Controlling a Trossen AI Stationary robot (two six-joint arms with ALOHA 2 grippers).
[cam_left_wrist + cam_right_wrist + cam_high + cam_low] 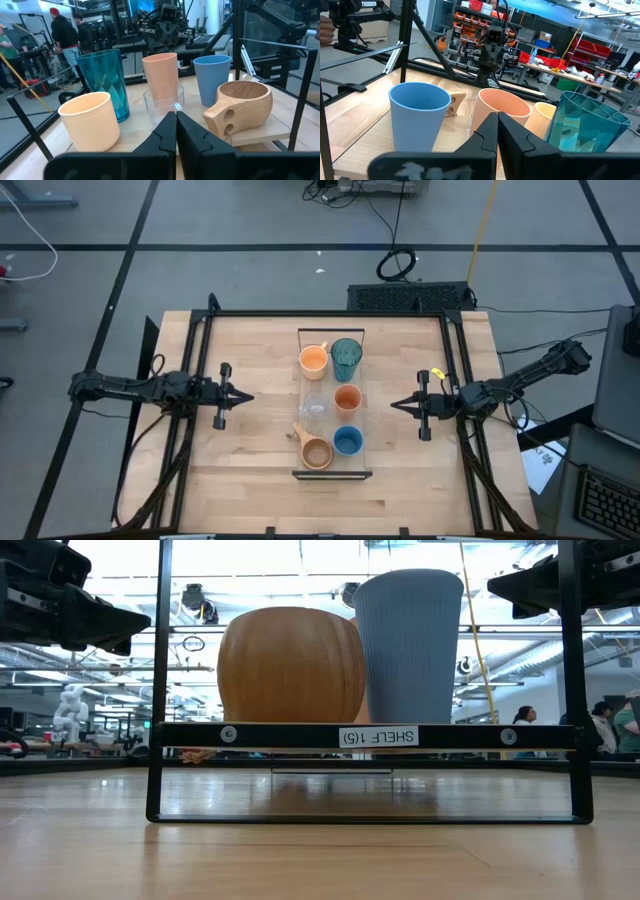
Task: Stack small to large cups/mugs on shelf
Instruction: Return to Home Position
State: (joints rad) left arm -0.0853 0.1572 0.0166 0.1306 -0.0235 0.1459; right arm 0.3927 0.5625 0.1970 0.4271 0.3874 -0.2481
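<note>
Mugs [313, 360]: 2 | cups [347, 442]: 4 | shelf [332, 473]: 1, holds all | jaws: both closed

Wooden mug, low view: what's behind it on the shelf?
The low view shows nothing: the wooden mug covers it. From above, the clear cup stands right behind it, then the orange handled mug. Left gripper and right gripper sit shut at the sides.

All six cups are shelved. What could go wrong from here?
The tan wooden handled mug sits at the pale wooden shelf's edge, handle poking outward; a bump might tip it off.
The tall teal translucent tumbler stands close beside the orange handled mug; one knock could topple both.
Left end effector and right end effector wait shut at the table's sides.
</note>
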